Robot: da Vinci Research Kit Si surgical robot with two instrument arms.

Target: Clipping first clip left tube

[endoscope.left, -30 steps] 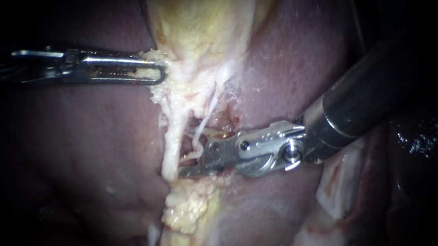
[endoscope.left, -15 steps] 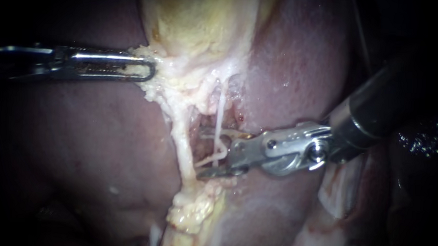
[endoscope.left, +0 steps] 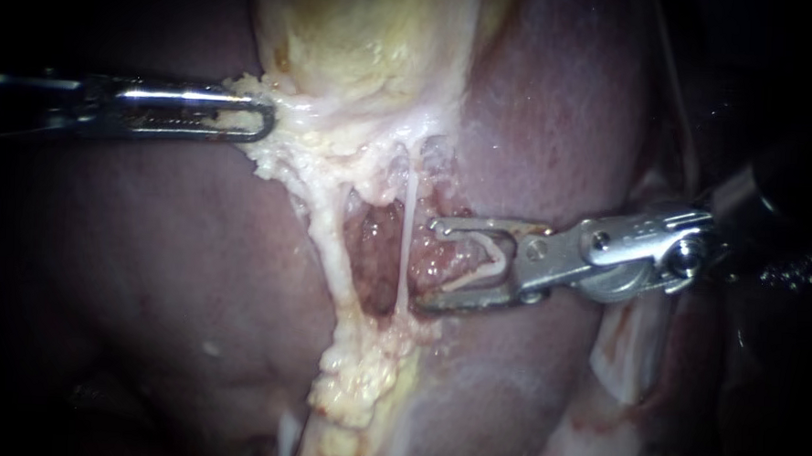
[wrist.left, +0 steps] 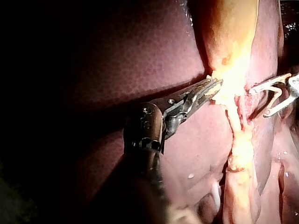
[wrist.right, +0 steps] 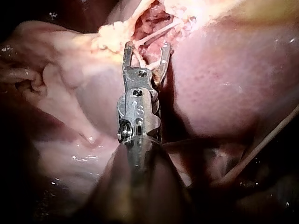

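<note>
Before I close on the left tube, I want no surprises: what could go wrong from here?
1. The right instrument stands open beside the thin right tube, short of the left tube; advancing could snag or clip the wrong one.
2. The left instrument grips fatty tissue and holds it taut; a harder pull might tear the thin tubes.

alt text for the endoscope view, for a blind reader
Right instrument, end effector open, sits just beside a thin white tube below the gallbladder, over dark liver. Left instrument is shut on pale fatty tissue.
</note>
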